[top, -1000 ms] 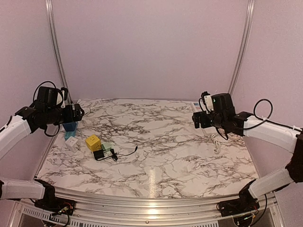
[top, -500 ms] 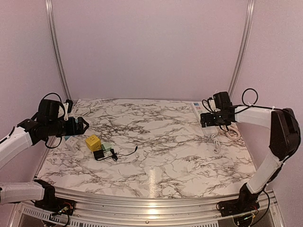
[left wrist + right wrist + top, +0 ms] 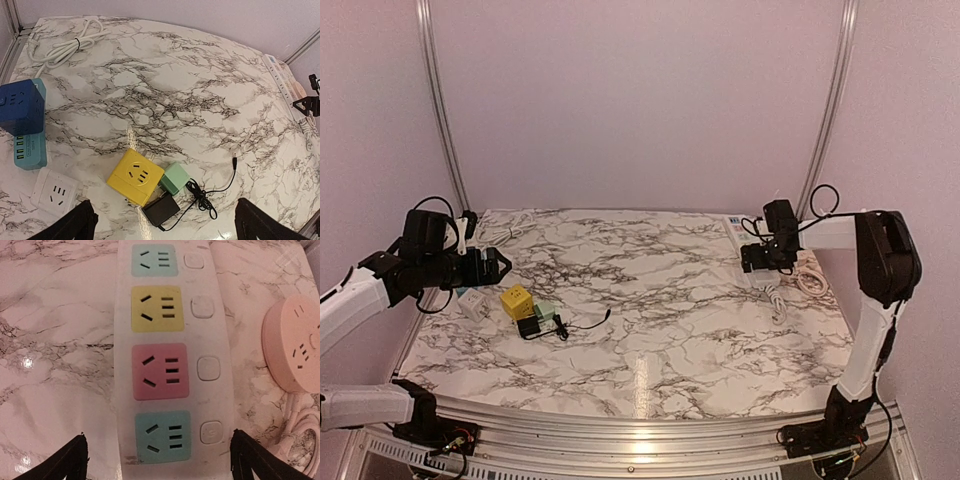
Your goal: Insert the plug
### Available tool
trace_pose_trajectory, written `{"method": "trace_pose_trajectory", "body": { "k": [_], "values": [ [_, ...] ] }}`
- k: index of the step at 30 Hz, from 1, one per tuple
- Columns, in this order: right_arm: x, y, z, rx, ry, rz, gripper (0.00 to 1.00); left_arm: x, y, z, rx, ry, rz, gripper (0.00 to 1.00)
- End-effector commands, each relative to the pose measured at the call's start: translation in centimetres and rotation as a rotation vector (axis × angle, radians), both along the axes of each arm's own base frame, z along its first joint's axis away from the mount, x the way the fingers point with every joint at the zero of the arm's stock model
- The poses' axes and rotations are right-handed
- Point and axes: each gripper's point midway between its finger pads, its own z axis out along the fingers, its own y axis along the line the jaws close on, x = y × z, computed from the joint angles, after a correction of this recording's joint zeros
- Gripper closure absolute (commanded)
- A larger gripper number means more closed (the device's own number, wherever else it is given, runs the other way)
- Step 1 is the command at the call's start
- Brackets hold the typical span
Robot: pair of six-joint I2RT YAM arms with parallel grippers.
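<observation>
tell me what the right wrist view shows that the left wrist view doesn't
Only the right wrist: socket colours on the power strip, a yellow socket and pink socket between teal sockets, each with a white button.
Only the left wrist: yellow cube, green adapter, black plug with cable, blue cube, coiled white cord.
Both: the marble table, that power strip, small at the left view's far edge, and an open pincer, left pincer or right pincer.

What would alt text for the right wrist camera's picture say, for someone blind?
A white power strip with four coloured sockets lies on a marble table. A round pink socket sits beside it; the right gripper hangs open above.
</observation>
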Motion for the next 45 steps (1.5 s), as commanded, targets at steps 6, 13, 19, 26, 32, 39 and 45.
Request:
{"method": "trace_pose_trajectory", "body": {
  "k": [6, 13, 19, 26, 32, 39, 45],
  "values": [
    [1.0, 0.1, -2.6, -0.003, 0.050, 0.012, 0.08, 0.0, -0.2, -0.4, -0.005, 0.003, -0.013, 0.01],
    [0.7, -1.8, -3.4, -0.077, 0.049, -0.047, 0.08, 0.0, -0.4, -0.3, -0.019, 0.003, -0.022, 0.01],
    [0.8, -3.4, -2.5, -0.102, 0.010, -0.114, 0.07, -0.1, -0.3, -0.1, -0.025, -0.007, -0.019, 0.01],
    [0.6, -2.5, -3.3, -0.063, 0.039, -0.084, 0.11, -0.2, -0.3, 0.0, -0.027, -0.009, -0.020, 0.01],
    [0.4, -1.5, -3.5, -0.011, 0.062, -0.056, 0.23, -0.2, -0.3, 0.1, -0.030, -0.012, -0.022, 0.01],
    [-0.7, 0.9, -2.0, 0.073, 0.036, 0.000, 0.35, -0.2, -0.4, 0.1, -0.033, -0.013, -0.023, 0.01],
    [-2.1, 3.8, -1.7, 0.039, 0.036, 0.047, 0.36, -0.2, -0.4, 0.0, -0.033, -0.008, -0.025, 0.01]
  ]
}}
